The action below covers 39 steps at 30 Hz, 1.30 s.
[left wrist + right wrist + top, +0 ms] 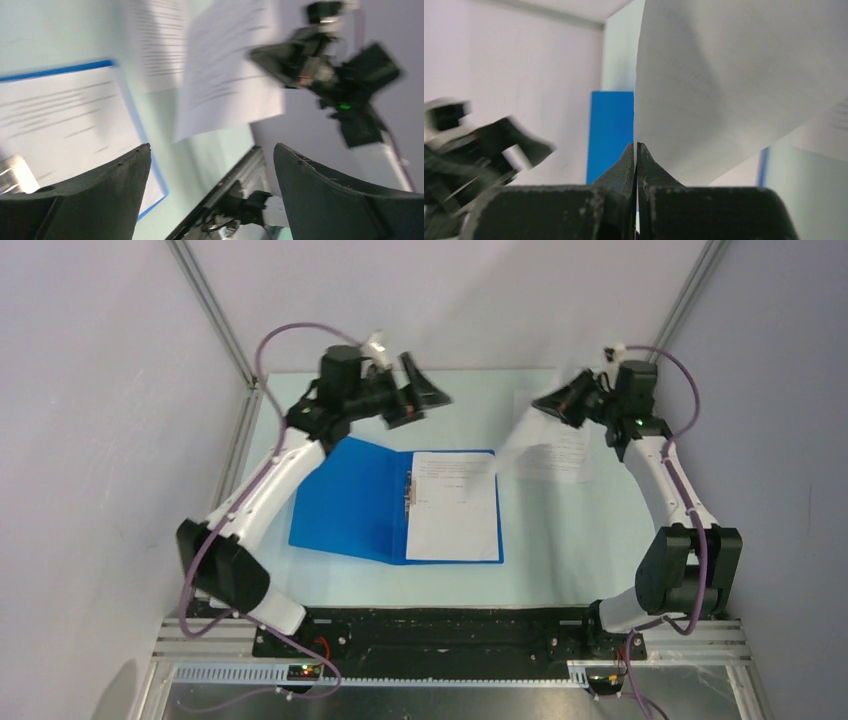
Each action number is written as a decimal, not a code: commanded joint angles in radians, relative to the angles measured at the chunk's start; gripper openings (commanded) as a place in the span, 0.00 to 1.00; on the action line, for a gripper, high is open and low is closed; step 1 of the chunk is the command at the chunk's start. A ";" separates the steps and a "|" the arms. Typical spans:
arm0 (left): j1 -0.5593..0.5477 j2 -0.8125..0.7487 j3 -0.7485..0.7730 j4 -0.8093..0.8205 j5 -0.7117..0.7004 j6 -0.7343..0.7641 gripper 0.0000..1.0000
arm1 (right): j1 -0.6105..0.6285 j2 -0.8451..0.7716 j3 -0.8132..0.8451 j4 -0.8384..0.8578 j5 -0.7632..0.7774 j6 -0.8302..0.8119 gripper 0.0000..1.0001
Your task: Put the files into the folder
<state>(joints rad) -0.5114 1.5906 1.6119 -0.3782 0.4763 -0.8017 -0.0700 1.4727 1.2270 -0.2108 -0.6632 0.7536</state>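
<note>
Top view: the sheet (510,440) hanging off the right claw (542,405) is just a pale smear. Can't make out its edges, and its print is way too small to read. From the right wrist, that sheet runs off the top and right edges above the claw tips and hides most of the folder (611,130) beyond them. The left claw (509,145), off to the tips' left, is a blurry dark blob. The left wrist view is smeared all over, text just streaks.
</note>
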 commanded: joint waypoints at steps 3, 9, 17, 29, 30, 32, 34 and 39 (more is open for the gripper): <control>0.234 -0.235 -0.353 -0.058 -0.016 0.084 0.96 | 0.195 0.043 0.122 0.088 -0.104 0.024 0.00; 0.389 -0.382 -0.481 -0.150 -0.007 0.195 0.95 | 0.317 0.059 0.007 -0.018 -0.026 -0.157 0.00; 0.404 -0.368 -0.474 -0.168 0.059 0.235 0.94 | 0.346 0.152 -0.293 0.267 0.031 -0.035 0.00; 0.405 -0.353 -0.504 -0.187 0.017 0.255 0.94 | 0.366 0.103 -0.464 0.454 0.152 0.050 0.00; 0.405 -0.352 -0.505 -0.187 0.020 0.255 0.94 | 0.369 0.096 -0.472 0.456 0.161 0.054 0.00; 0.405 -0.351 -0.506 -0.188 0.014 0.256 0.94 | 0.378 0.077 -0.487 0.459 0.189 0.062 0.00; 0.404 -0.354 -0.509 -0.187 0.002 0.256 0.94 | 0.390 0.065 -0.497 0.464 0.203 0.070 0.00; 0.405 -0.341 -0.518 -0.187 -0.016 0.242 0.94 | 0.438 0.055 -0.508 0.459 0.232 0.082 0.00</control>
<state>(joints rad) -0.1101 1.2434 1.1069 -0.5751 0.4782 -0.5674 0.3302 1.5631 0.7303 0.2066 -0.4816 0.8188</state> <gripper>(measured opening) 0.942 0.009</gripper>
